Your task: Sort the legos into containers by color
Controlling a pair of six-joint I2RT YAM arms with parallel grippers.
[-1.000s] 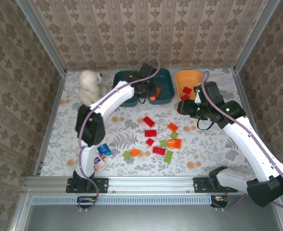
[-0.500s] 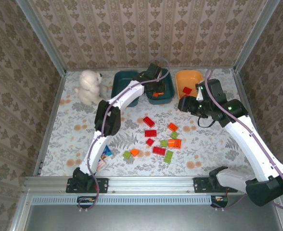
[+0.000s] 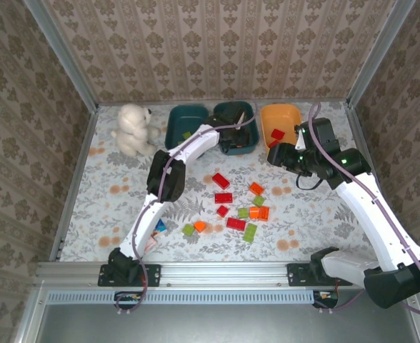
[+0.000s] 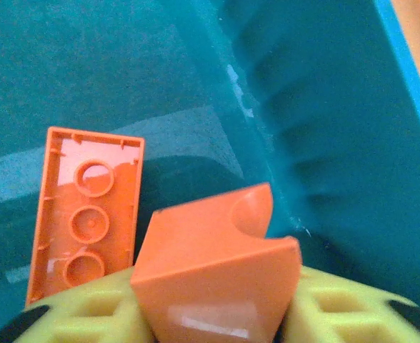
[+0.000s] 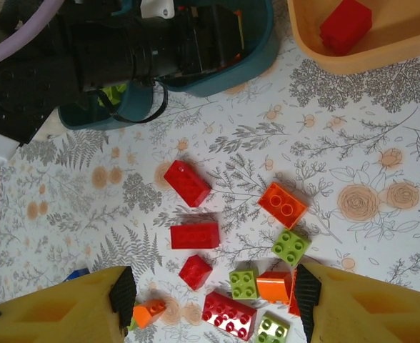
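Glossy plastic legos (image 4: 88, 221), smooth teal tub (image 4: 124, 71), plush bear (image 3: 131, 126)

The left arm (image 3: 188, 146) and the right arm (image 3: 374, 214) are glossy white shells joined by black housings. A lilac cable (image 3: 312, 114) runs back from each claw along the links. The left claw (image 4: 213, 318) and the right claw (image 5: 213, 300) have yellow fingers (image 5: 367, 307) with hollow ribbed cells. Black pads (image 5: 122, 293) line the inner faces of the right one.
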